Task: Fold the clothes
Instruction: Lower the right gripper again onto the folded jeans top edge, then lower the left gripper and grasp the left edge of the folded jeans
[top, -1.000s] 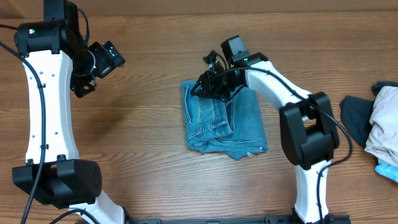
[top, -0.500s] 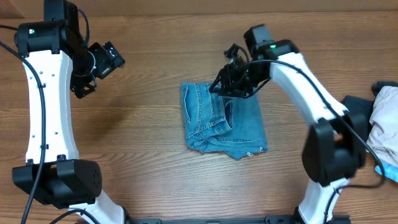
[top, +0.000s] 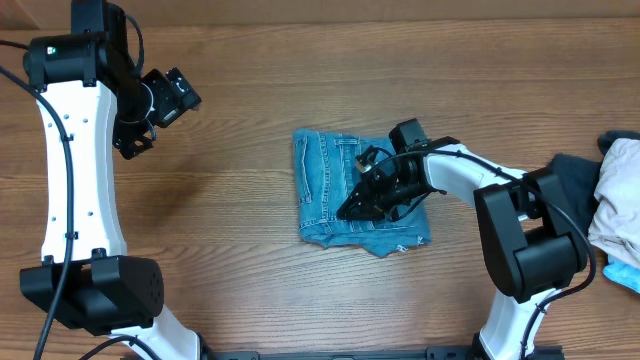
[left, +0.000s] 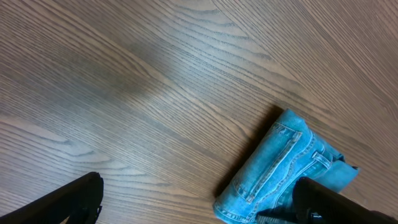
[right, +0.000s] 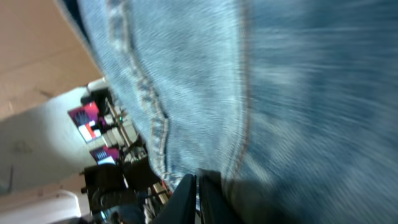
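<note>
right tool (top: 348, 210) closed, tip on jeans (top: 320, 170); other clothes (top: 620, 195) heaped far right.

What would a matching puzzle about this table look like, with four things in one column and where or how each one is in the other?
Things:
1. jeans
2. left gripper
3. right gripper
4. pile of other clothes

Place or state:
A. heaped at the far right
B. open, off to the left, touching nothing
C. folded, in the middle of the table
D. shut, tips down at the denim

Pairs: 1-C, 2-B, 3-D, 4-A
</note>
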